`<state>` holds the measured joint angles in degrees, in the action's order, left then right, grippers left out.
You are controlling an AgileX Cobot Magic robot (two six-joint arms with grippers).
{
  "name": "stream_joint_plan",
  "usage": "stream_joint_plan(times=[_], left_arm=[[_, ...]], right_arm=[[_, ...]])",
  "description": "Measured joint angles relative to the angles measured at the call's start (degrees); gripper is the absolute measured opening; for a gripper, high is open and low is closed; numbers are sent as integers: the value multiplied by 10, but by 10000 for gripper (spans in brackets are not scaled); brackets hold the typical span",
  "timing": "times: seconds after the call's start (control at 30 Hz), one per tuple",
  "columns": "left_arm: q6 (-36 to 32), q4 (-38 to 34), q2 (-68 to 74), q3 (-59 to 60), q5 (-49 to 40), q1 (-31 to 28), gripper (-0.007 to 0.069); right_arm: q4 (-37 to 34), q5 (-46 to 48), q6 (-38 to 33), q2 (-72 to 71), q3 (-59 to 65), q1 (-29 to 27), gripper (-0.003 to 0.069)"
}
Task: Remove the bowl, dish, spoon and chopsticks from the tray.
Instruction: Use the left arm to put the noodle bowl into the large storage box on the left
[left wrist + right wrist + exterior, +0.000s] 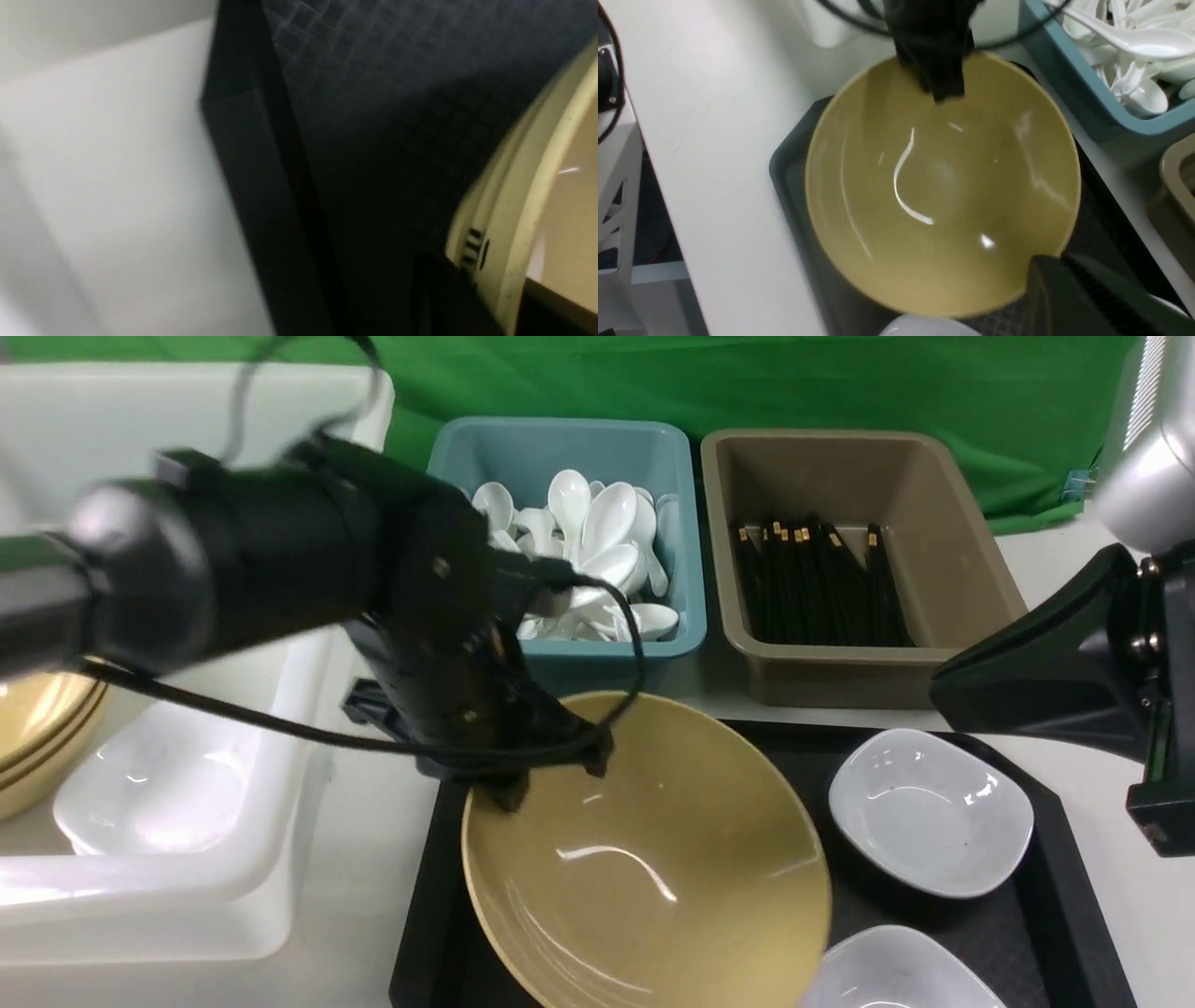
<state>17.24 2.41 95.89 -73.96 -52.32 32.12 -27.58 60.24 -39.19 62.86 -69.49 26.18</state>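
The large mustard-tan bowl [653, 859] sits tilted over the left part of the black tray [1055, 915]. My left gripper [551, 775] is closing on the bowl's far-left rim, one finger inside and one outside; the left wrist view shows the rim [537, 186] between the fingers above the tray [373, 93]. The right wrist view shows the bowl [943, 186] from above. Two small white dishes [934, 812] [896, 975] lie on the tray's right part. My right gripper [943, 686] hovers empty above the tray's far-right corner, fingers together. No spoon or chopsticks show on the tray.
A blue tub [672, 644] of white spoons and a brown tub [840, 681] of black chopsticks stand behind the tray. A big white tub [187, 915] at the left holds tan bowls [37, 728] and a white dish [159, 784].
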Motion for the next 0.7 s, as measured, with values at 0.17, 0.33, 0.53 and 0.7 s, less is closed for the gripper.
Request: stream_joint_plan(times=[0.17, 0.33, 0.53, 0.7], left_arm=[[-52, -44, -72, -9, -13, -46, 11], [-71, -98, -130, -16, -24, -97, 9], [-106, -131, -195, -77, -63, -210, 9], [-142, -161, -234, -107, -85, -373, 9]], right_arm=[[-1, -22, -2, 0, 0, 0, 7], [-49, -41, -29, 1, -6, 0, 7], [-113, -33, -55, 45, -115, 3, 7], [-117, -5, -56, 131, -243, 45, 7]])
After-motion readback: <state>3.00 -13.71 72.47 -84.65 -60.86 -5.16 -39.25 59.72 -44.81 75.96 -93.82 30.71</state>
